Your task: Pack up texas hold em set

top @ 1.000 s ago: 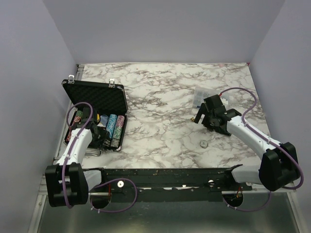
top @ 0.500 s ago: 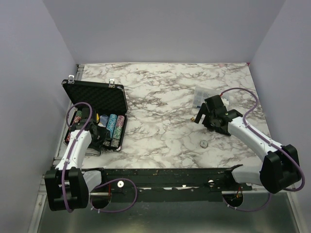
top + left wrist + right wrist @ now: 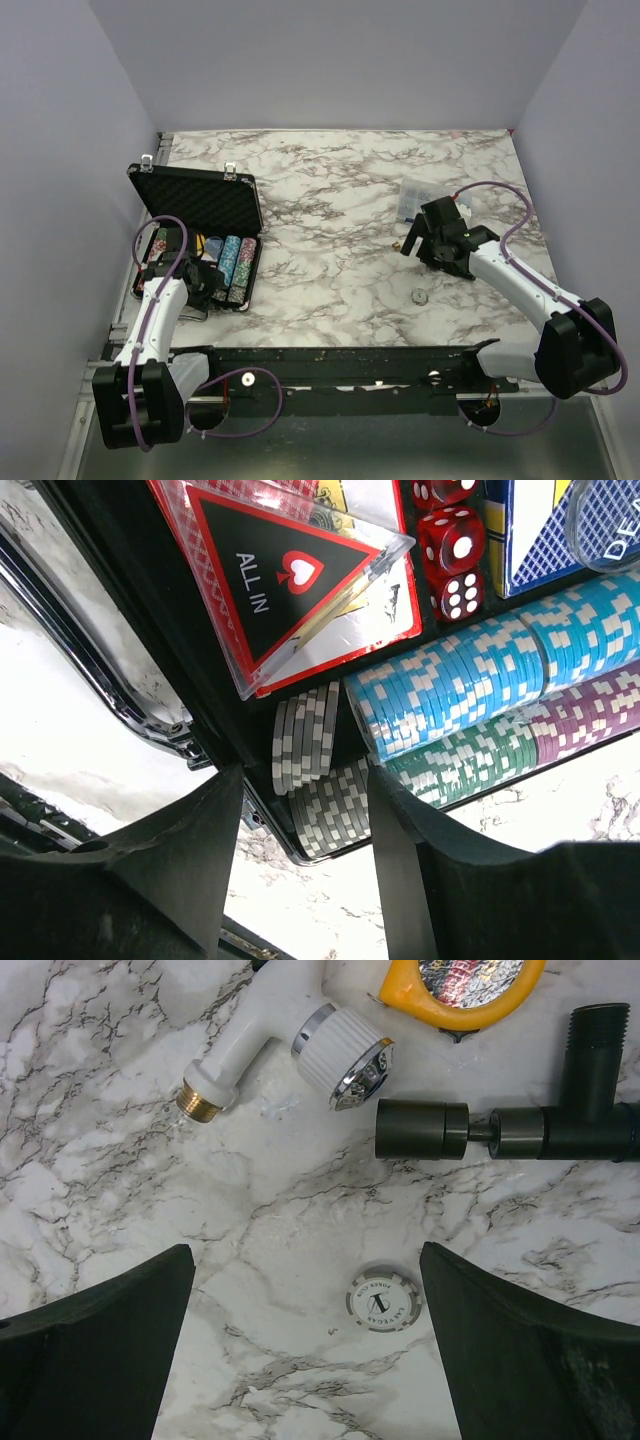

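The black case [image 3: 200, 198] lies open at the left, lid up, with rows of coloured chips [image 3: 236, 262] inside. My left gripper [image 3: 203, 281] is open and empty over the case's near end. In the left wrist view, my left gripper [image 3: 305, 780] has grey chips [image 3: 330, 805] between its fingers, beside blue chips [image 3: 450, 685] and green chips [image 3: 470, 762]. Red dice [image 3: 452, 550] and a clear "ALL IN" triangle [image 3: 275, 575] over a red-edged card box [image 3: 385, 605] lie beyond. My right gripper [image 3: 305, 1255] is open above a single grey-white chip [image 3: 383, 1302], which lies loose on the table [image 3: 419, 296].
A white fitting with a brass end [image 3: 285, 1048], a black pipe fitting [image 3: 505, 1128] and an orange ring [image 3: 462, 992] lie just beyond the loose chip. A clear plastic box [image 3: 414, 195] sits behind my right gripper [image 3: 418, 243]. The case's near rim [image 3: 140, 715] is under my left finger.
My left gripper has hardly moved. The right arm has barely moved.
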`<state>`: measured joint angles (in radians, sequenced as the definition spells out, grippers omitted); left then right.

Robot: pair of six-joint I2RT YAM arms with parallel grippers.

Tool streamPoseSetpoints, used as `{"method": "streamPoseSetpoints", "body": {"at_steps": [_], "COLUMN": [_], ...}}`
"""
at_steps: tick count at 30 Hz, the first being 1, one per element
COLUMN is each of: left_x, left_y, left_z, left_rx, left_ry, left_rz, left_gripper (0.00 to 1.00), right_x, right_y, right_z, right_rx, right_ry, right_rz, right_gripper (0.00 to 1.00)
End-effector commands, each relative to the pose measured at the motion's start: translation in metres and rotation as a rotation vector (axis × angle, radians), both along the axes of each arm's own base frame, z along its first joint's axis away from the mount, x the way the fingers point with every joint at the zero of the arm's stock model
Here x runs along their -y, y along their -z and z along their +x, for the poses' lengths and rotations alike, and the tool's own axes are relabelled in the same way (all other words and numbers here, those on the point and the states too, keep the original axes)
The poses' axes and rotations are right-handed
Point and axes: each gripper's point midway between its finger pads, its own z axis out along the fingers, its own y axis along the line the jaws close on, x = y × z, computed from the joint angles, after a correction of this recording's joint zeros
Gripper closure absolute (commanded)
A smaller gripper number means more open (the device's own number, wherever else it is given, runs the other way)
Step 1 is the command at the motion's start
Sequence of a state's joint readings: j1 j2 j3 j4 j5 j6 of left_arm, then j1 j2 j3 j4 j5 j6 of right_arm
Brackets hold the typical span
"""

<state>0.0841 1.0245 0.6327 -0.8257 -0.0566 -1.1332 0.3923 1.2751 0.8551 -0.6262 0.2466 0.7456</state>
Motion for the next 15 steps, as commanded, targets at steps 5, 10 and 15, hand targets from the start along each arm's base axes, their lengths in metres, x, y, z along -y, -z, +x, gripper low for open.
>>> {"method": "streamPoseSetpoints", "body": {"at_steps": [5,10,15], "left_x": [-0.006,-0.004,-0.004], "left_y": [-0.009,-0.019,-0.027], "left_z": [0.033,0.047,0.049], "left_rx": [0.134,0.174,0.175], "left_ry": [-0.015,0.005,0.015], "left_rz": [0.020,0.010,0.016], "left_gripper": [0.54,0.55,0.51], "right_x": [0.001,0.001,0.004], "right_y": [0.006,0.007,0.005], "right_z": [-0.005,-0.008,-0.009], "right_rx": [-0.025,-0.037,-0.035], "right_ry": [0.011,0.013,0.017], "right_rz": [0.008,0.004,-0.002], "right_gripper": [0.04,0.04,0.04]}}
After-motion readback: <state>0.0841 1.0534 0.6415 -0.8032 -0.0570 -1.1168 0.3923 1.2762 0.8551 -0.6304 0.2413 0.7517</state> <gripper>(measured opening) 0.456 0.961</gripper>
